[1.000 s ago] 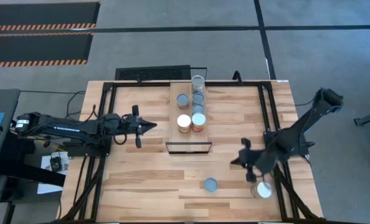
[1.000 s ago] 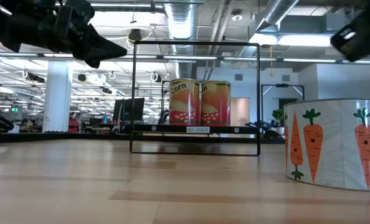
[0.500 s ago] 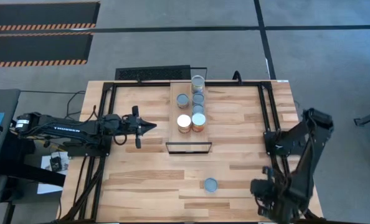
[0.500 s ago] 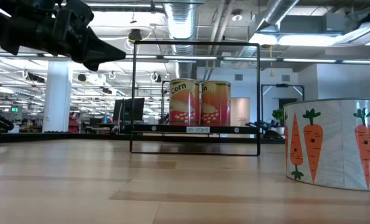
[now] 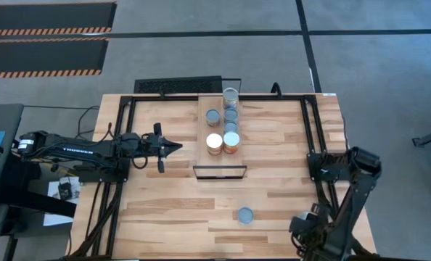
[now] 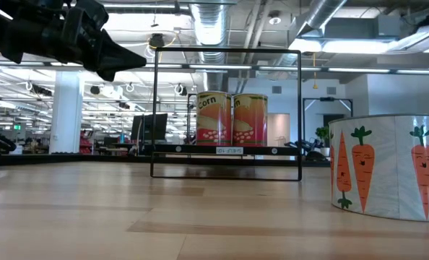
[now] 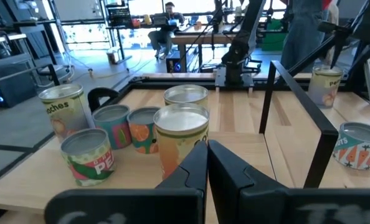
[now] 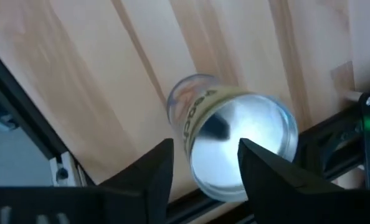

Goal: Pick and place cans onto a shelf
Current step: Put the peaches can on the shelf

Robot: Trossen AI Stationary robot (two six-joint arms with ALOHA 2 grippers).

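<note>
Several cans [image 5: 214, 143] stand upright on the pale wood shelf [image 5: 219, 159], whose black frame [image 6: 227, 115] is at its near end. One carrot can [image 5: 245, 215] stands alone on the tabletop toward the near edge. Another can [image 8: 244, 146], silver-topped, stands at the table's near right corner. My right gripper [image 8: 203, 171] hangs open above it, pointing down; in the high view my right arm [image 5: 324, 225] hides this can. My left gripper [image 5: 173, 147] is shut and level, left of the shelf, holding nothing.
A black metal frame [image 5: 313, 156] runs along the table's sides, close beside the corner can. A dark keyboard-like tray [image 5: 178, 85] lies at the far edge. One person sits and another stands in the room beyond.
My right gripper has swung toward the table's near edge, tipped from nearly level to pointing down, and opened. It now hangs over the corner can, which stays in place.
</note>
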